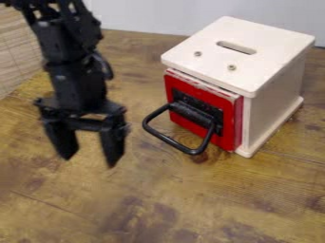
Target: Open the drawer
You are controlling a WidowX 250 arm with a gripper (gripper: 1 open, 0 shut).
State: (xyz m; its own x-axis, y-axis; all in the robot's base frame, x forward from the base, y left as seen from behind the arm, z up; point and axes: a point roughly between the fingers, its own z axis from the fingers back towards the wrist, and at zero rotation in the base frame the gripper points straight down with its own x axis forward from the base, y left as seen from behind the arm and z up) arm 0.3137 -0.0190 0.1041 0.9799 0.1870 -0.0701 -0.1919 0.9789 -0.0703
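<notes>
A: Drawer location?
B: Red, inside the cream housing at right, pushed nearly in; its black loop handle slopes down toward the bench. Interior hidden.
A: Tool?
B: Released, fingers spread, empty, pointing down left of the handle, apart from it. Arm cut off above.

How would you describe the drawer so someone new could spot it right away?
Find the cream cube housing on the wooden table. The drawer sits in its front face, shut or nearly so. It is the only red part, with a black loop handle sticking out toward the gripper.
</notes>
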